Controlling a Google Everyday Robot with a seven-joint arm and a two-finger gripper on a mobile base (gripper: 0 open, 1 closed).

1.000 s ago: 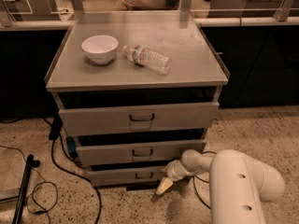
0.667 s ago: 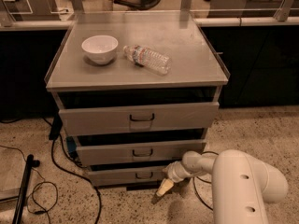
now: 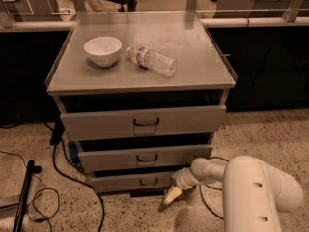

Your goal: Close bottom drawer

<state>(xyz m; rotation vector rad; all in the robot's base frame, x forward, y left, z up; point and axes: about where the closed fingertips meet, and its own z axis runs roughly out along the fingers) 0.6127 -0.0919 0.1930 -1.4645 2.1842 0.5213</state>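
Note:
The bottom drawer (image 3: 137, 181) is the lowest of three grey drawers in the cabinet, with a narrow front and a small dark handle; it stands pulled out a little. My gripper (image 3: 172, 194) hangs low at the floor just left of and in front of the drawer's right front corner, at the end of my white arm (image 3: 256, 192). Its yellowish fingertips point down and left toward the floor.
The middle drawer (image 3: 145, 157) and top drawer (image 3: 145, 122) also stand slightly out. A white bowl (image 3: 102, 50) and a lying water bottle (image 3: 152, 61) are on the cabinet top. Black cables (image 3: 63, 173) and a dark pole (image 3: 23, 197) lie on the floor at left.
The gripper stays by the bottom drawer's right corner, barely shifted. The arm's body has moved slightly right in view.

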